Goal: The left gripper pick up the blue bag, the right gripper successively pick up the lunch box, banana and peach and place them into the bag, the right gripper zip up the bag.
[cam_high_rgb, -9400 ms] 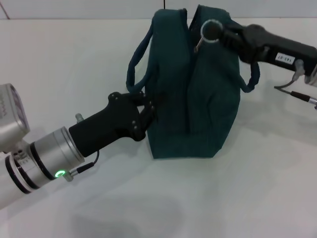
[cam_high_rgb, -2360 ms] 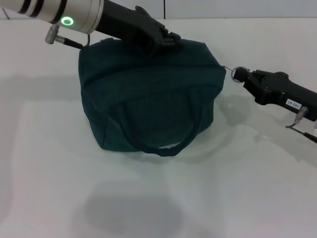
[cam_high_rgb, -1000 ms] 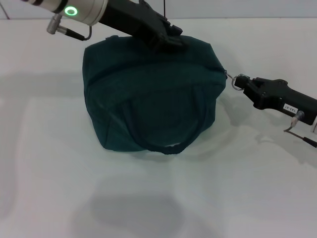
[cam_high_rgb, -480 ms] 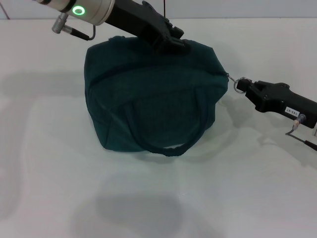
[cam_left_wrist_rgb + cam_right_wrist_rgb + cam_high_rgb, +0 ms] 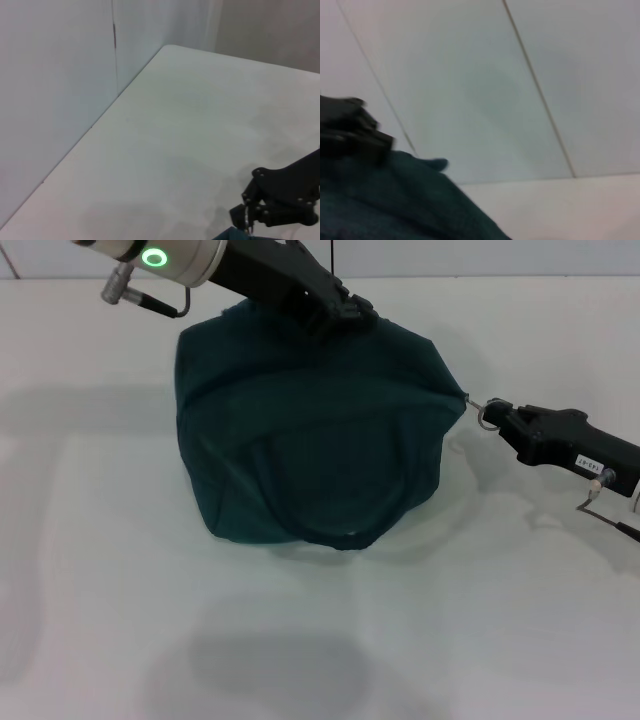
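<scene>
Teal-blue bag (image 5: pixel 310 450) on the worktop (image 5: pixel 420 640), seemingly zipped; left gripper (image 5: pixel 335 308) fingers clamped on its top; right gripper (image 5: pixel 505 420) fingers pinching the ring pull (image 5: pixel 488 414); nothing left but release.

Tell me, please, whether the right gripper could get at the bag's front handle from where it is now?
Probably yes: the right gripper sits at the zipper ring, and the handle drapes uncovered down the bag.

The blue bag (image 5: pixel 310 440) is matt woven cloth, its ring pull (image 5: pixel 488 414) shiny metal, on a smooth white table (image 5: pixel 120 590).
</scene>
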You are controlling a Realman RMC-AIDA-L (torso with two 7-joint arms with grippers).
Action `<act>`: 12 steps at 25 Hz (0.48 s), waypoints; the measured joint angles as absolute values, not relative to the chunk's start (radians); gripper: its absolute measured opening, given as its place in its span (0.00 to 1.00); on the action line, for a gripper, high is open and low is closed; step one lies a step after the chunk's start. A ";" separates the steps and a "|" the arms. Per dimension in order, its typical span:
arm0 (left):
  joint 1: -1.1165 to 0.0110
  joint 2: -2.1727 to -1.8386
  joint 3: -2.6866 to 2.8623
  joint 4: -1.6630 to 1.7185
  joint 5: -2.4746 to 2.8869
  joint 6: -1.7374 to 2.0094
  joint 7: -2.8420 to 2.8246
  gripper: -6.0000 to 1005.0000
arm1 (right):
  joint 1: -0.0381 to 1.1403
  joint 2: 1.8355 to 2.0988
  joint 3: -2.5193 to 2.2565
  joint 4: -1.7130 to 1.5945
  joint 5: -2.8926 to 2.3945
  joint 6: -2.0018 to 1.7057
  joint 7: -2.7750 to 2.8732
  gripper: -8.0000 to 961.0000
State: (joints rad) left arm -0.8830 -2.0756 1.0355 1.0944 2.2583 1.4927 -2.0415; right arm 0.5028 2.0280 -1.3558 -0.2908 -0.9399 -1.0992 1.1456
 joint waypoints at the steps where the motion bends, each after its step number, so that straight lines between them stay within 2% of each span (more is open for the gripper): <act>1: -0.883 -2.076 1.035 1.095 2.258 1.493 -2.042 0.13 | 0.505 2.028 -1.358 -0.290 -0.940 -1.081 1.147 0.03; 8: -0.883 -2.077 1.035 1.095 2.257 1.494 -2.042 0.05 | 0.515 2.028 -1.364 -0.287 -0.940 -1.047 1.149 0.03; 12: -0.883 -2.077 1.035 1.095 2.256 1.493 -2.040 0.05 | 0.521 2.028 -1.370 -0.287 -0.942 -1.034 1.150 0.03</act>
